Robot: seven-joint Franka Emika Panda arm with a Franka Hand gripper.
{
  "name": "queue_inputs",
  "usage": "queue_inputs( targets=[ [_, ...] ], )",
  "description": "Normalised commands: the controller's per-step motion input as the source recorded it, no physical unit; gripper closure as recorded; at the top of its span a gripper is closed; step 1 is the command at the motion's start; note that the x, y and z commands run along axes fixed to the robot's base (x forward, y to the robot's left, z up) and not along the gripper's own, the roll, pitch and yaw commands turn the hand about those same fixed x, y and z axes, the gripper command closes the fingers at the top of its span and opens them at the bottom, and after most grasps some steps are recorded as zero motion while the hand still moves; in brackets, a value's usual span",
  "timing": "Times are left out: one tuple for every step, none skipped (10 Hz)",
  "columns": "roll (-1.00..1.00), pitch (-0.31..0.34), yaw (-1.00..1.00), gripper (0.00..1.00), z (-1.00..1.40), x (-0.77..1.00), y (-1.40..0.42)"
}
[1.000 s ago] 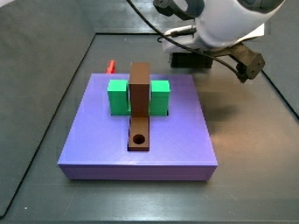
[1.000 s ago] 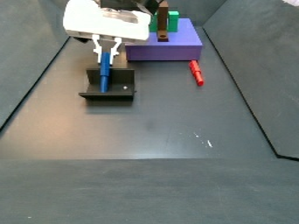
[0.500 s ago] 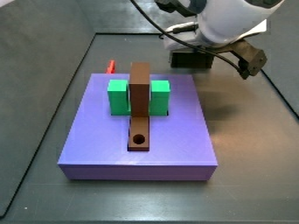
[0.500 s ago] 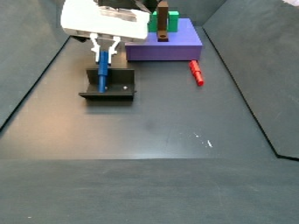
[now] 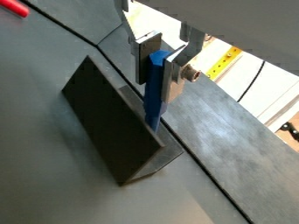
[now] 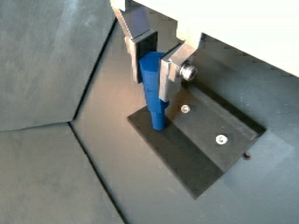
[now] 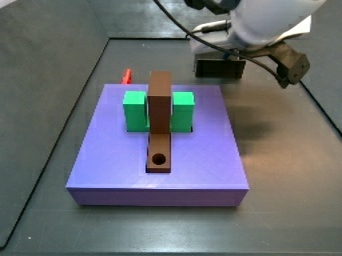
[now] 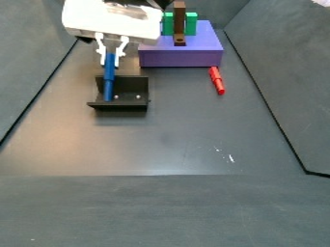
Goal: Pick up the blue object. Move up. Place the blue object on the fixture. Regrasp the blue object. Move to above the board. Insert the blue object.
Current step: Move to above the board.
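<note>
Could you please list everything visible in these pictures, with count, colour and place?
blue object: one, blue, upright between the gripper's fingers, its lower end at the fixture's base plate
fixture: one, dark L-shaped bracket on a base plate, on the floor beside the board
board: one, lavender-purple, on the floor
green block: one, green, on the board, showing on both sides of the brown bar
brown bar: one, brown, lying along the board, round hole at each end
red peg: one, red, on the floor beside the board
gripper: one, silver fingers, above the fixture, shut on the blue object
</note>
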Motion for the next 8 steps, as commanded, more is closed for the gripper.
queue_inputs(
  targets=[
    [0.02,-0.034,0.01,1.0,1.4,-0.02,-0.04],
    [-0.01,-0.045,0.0,1.0,1.4,-0.04,-0.04],
    [0.0,-0.076,0.0,1.0,1.4,-0.05,-0.01],
    [-0.01,-0.013,-0.03,1.0,1.4,-0.04,-0.04],
    [-0.01,-0.003,-0.05,1.0,1.4,-0.05,-0.04],
    [-0.01,0.001,-0.04,1.0,1.4,-0.05,-0.02],
    [-0.01,0.036,-0.03,1.0,0.72,-0.03,-0.03],
    [-0.01,0.057,-0.02,1.0,0.3,0.0,-0.01]
  ],
)
